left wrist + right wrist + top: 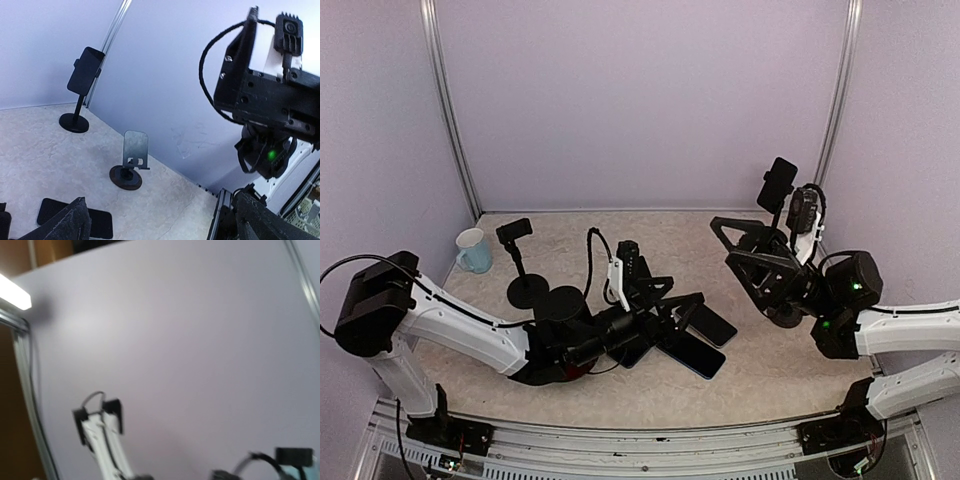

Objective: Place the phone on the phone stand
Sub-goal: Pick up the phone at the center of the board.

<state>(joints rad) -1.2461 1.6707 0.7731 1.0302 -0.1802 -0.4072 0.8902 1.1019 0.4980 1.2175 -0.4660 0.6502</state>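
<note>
Two dark phones lie flat on the table, one (pixel 717 325) just right of my left gripper (pixel 682 308) and one (pixel 693 357) just in front of it. The left gripper is well above them, jaws wide apart and empty; its wrist view (pixel 165 227) shows one phone (pixel 55 212) beside the left fingertip (pixel 70 225). A small metal phone stand (pixel 134 149) on a round black base stands empty beyond it. My right gripper (pixel 735 243) is raised at the right, fingers apart, holding nothing. Its own wrist view shows mostly blurred wall.
A tall pole stand with a black clamp (pixel 779 186) (pixel 85 70) stands at the back right. Another pole stand (pixel 515 232) and a black disc (pixel 560 300) stand at the left, with a light blue mug (pixel 473 250) behind them. Walls close in on three sides.
</note>
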